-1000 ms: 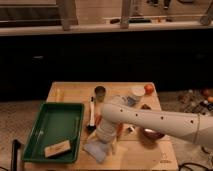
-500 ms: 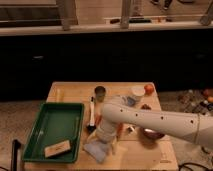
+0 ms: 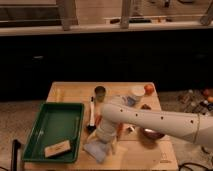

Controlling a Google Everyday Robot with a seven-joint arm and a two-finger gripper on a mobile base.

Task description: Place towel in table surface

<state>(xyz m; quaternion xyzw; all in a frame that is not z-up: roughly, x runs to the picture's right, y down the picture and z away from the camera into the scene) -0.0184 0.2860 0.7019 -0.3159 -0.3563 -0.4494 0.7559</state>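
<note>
A pale blue-grey towel (image 3: 96, 150) lies crumpled on the wooden table (image 3: 67, 93) near its front edge, just right of the green tray. My white arm reaches in from the right, and the gripper (image 3: 103, 137) hangs straight down over the towel, still well clear of its top. There is no contact yet.
A green tray (image 3: 52, 127) with a tan sponge (image 3: 56, 148) sits at the left. A white-handled brush (image 3: 91, 116), a metal cup (image 3: 100, 93), a white bowl (image 3: 137, 92), an apple (image 3: 149, 89) and a dark bowl (image 3: 150, 133) stand behind and right of the arm.
</note>
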